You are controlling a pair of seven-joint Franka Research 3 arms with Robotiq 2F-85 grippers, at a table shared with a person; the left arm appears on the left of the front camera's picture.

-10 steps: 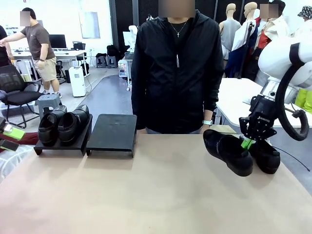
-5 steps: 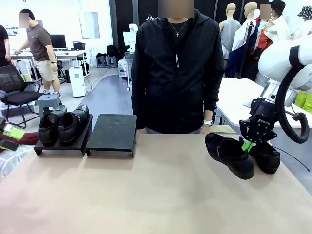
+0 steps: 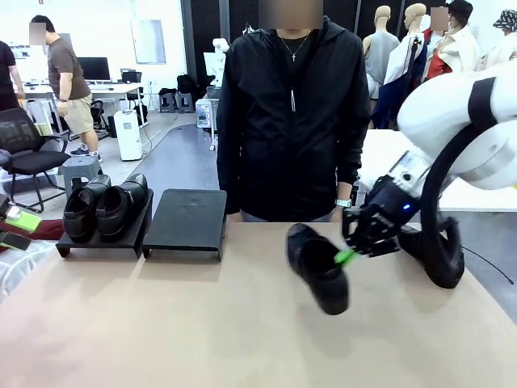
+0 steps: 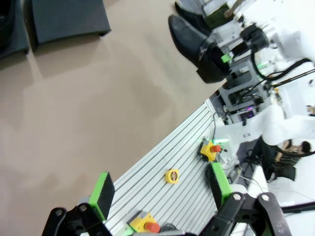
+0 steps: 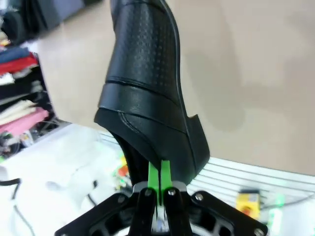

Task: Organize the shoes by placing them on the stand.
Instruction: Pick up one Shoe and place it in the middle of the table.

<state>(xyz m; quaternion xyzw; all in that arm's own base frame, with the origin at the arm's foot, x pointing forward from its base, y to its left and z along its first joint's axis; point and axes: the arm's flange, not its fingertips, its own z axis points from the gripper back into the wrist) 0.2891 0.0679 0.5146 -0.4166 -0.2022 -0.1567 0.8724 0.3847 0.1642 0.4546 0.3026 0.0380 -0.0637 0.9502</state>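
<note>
centre right of the front view, the right gripper (image 3: 346,257) pinches a glossy black leather loafer (image 3: 317,267) by its heel; the gripper's markings look too blurred to read. the left gripper (image 4: 160,189) gapes wide.

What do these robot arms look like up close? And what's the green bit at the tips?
The right arm has a rounded, glossy white shell with a black band round it, and a thick black cable loops alongside. Its far end is a black metal head with a small blue light. On both arms the jaws are black linkages with visible bolts, and each is tipped with flat, bright green pads.
</note>
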